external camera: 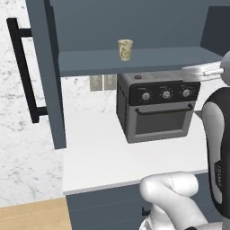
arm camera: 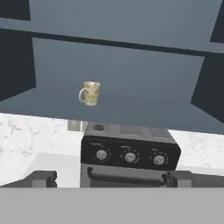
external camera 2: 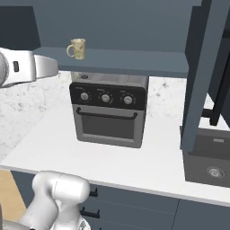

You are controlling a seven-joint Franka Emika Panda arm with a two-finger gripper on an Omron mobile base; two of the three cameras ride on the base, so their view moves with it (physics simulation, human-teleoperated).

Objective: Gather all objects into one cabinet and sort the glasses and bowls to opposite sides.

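Just one mug (external camera: 125, 49), one cabinet (external camera: 134, 60).

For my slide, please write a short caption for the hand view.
Open gripper faces a speckled mug in the open cabinet, above a toaster oven.

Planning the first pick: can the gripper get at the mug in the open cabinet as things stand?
Probably yes. The mug stands alone on the cabinet's bottom shelf, doors swung wide, and nothing lies between it and the open gripper facing it. The toaster oven sits below the shelf, out of the way.
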